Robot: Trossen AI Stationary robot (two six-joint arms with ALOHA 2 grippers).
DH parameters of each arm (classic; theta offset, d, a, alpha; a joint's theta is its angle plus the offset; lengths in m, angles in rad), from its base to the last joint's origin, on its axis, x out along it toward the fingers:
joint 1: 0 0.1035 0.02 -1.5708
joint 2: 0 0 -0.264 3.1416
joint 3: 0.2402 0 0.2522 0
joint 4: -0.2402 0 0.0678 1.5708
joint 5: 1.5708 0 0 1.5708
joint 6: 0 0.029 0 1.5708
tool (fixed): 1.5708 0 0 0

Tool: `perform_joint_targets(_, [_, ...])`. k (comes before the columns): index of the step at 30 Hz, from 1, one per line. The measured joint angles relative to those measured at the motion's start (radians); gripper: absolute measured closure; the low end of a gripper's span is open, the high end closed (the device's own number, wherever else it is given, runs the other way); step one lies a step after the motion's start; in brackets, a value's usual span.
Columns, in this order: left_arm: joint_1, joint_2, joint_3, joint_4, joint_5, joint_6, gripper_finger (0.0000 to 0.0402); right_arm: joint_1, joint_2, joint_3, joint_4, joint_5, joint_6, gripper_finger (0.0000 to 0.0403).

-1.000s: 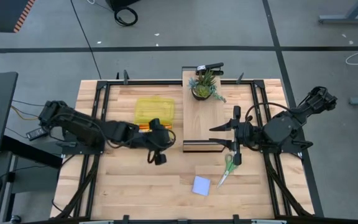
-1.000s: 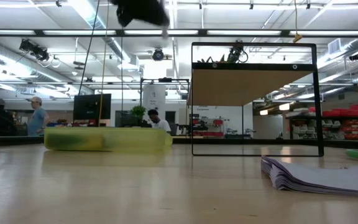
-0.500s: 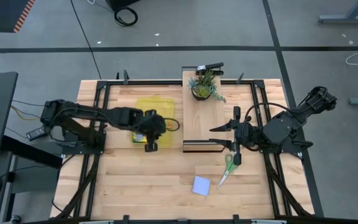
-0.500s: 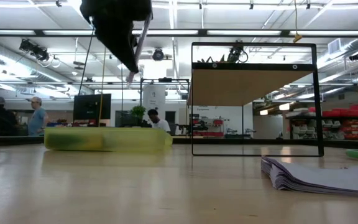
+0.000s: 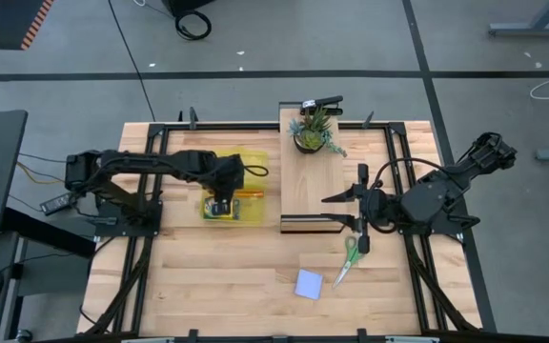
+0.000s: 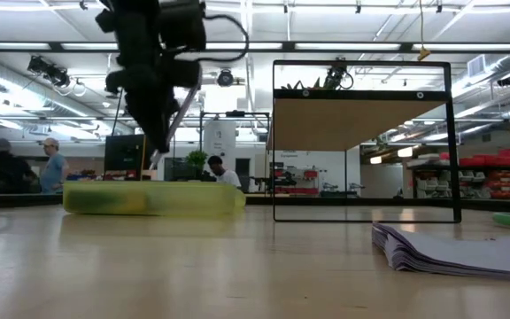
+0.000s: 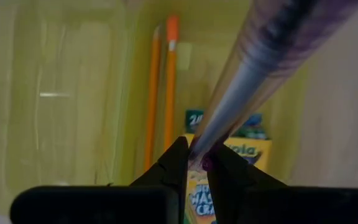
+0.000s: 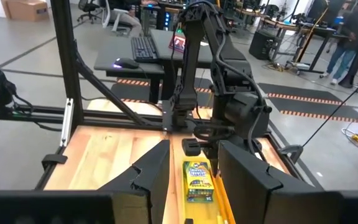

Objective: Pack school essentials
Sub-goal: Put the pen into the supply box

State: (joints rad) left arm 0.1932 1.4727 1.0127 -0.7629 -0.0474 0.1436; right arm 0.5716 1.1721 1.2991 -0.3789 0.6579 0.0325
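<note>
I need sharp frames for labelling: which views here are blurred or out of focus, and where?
Left wrist view: the pen clamped in the left gripper is a soft streak, and the two orange pencils and crayon box are hazy. Low view: the yellow case and sticky-note pad look soft. High view: evenly lit and crisp.

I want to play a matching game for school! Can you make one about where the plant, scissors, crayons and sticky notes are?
Things:
1. potted green plant
2. green-handled scissors
3. yellow-green crayon box
4. light blue square sticky-note pad

Places:
A. inside the translucent yellow plastic case
B. on the raised wooden shelf
C. flat on the table, by the scissors' tips
D. on the table, right beside the right gripper

Pairs: 1-B, 2-D, 3-A, 4-C
</note>
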Motion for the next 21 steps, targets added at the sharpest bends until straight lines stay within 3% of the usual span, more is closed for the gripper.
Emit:
perform_joint_targets(8, [0.068,0.000,-0.082,0.006,-0.015,0.024,0.0351,-0.037,0.000,0.000,-0.011,0.000,-0.036,0.0258])
perform_joint_targets(11, [0.074,0.000,-0.105,0.018,-0.063,0.053,0.0351,-0.057,0.000,0.000,-0.011,0.000,-0.035,0.0258])
perform_joint_targets(21, [0.074,0.000,-0.157,0.024,-0.089,0.141,0.0351,-0.096,0.000,0.000,-0.010,0.000,-0.036,0.0258])
